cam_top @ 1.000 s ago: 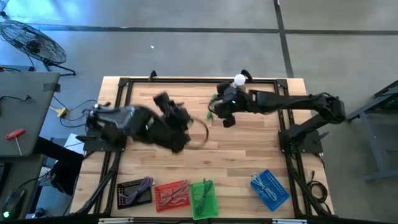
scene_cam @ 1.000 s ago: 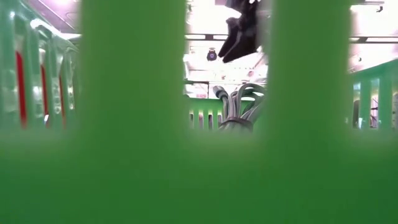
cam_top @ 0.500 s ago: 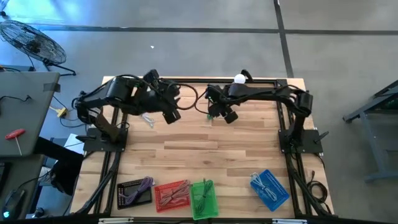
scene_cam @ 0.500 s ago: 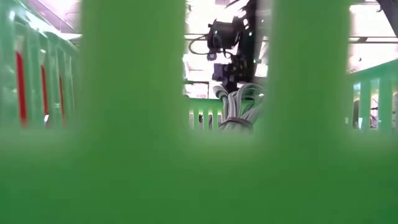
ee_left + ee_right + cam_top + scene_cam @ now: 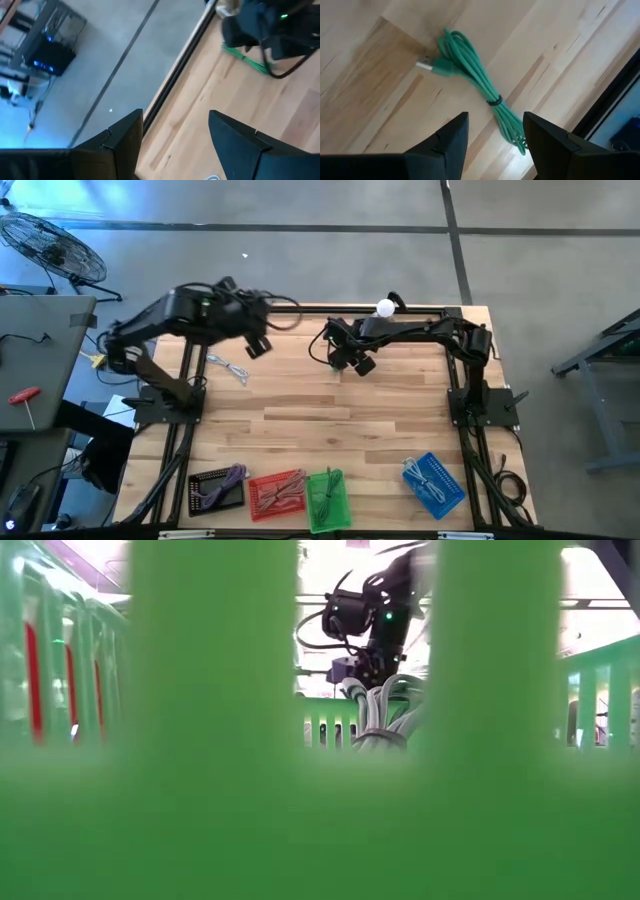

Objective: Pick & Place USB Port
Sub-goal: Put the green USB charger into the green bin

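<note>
Now your left gripper [image 5: 256, 345] has swung back to the upper left, jaws apart and empty. Your right gripper [image 5: 492, 131], also open, hovers at upper centre over the green USB cable [image 5: 479, 89] lying on the tabletop [image 5: 380, 420], ready to descend.

Matt wooden table [image 5: 330, 405], green plastic basket [image 5: 330, 498]

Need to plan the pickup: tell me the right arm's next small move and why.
Probably lower the right gripper straight onto the green USB cable and close. Its fingers are open and empty, the bundled cable lies on the table just ahead of them, and the left gripper hangs open near the table's far edge.
</note>
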Motion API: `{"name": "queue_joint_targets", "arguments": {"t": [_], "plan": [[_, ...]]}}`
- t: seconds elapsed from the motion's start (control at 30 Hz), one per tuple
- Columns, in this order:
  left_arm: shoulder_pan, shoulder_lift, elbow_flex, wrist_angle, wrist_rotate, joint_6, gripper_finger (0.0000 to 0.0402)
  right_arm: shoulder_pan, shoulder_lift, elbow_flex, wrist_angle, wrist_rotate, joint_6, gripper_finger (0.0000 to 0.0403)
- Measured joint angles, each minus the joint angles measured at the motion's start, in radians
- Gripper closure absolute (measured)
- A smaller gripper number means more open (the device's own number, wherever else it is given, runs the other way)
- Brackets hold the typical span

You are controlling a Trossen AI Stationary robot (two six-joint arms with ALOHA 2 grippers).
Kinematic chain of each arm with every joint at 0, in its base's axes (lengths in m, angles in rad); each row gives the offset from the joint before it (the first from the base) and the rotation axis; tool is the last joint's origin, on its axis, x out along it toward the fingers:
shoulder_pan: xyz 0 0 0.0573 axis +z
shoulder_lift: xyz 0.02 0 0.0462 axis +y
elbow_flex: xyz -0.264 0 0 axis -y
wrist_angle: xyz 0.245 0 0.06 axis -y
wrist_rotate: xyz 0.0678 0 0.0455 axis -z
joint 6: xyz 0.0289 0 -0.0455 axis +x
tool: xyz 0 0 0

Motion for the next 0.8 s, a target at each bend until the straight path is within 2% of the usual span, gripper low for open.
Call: {"name": "queue_joint_targets", "arguments": {"t": [0.2, 0.47, 0.63, 0.8], "plan": [[0.019, -0.156, -0.136, 0.0, 0.0, -0.07, 0.0183, 0.0, 0.019, 0.0, 0.015, -0.035, 0.0, 0.0222], [0.019, -0.358, -0.362, 0.0, 0.007, -0.201, 0.0183, 0.0, 0.113, 0.0, 0.041, 0.044, -0.036, 0.0222], [0.019, -0.45, -0.503, 0.004, 0.01, -0.283, 0.0183, 0.006, 0.138, 0.0, 0.119, 0.107, -0.076, 0.0222], [0.018, -0.518, -0.639, 0.032, 0.04, -0.332, 0.0183, 0.014, 0.138, 0.0, 0.163, 0.08, -0.084, 0.0222]]}}
